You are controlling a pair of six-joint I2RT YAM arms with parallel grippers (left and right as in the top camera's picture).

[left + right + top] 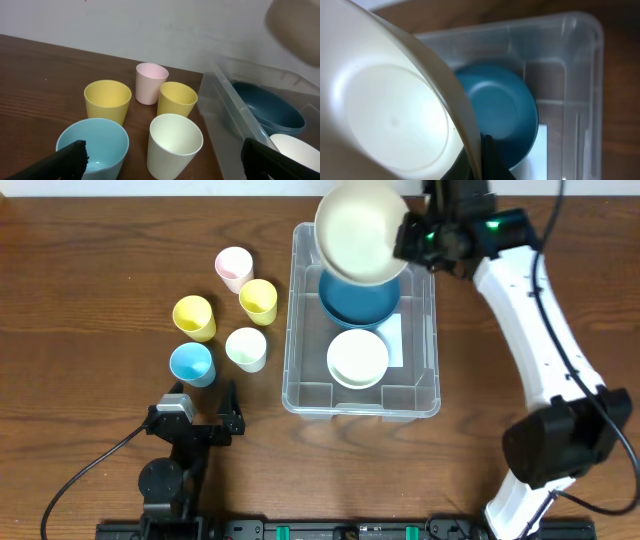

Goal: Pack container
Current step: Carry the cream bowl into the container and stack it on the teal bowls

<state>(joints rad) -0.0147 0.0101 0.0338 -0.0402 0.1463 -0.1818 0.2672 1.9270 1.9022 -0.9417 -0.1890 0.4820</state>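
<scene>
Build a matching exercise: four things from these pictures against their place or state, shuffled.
Things:
1. big cream bowl
2. blue bowl
3. pink cup
4. left gripper

Places or states:
A. standing on the table
B. open, holding nothing
C. clamped in the right gripper
D. lying in the container

Pairs: 1-C, 2-D, 3-A, 4-B

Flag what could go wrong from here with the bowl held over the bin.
The cream bowl is pinched only at its rim by the right gripper and tilted, so it may slip. From overhead it overlaps the far rim of the container, so lowering could catch it. It may land askew on the blue bowl.
</scene>
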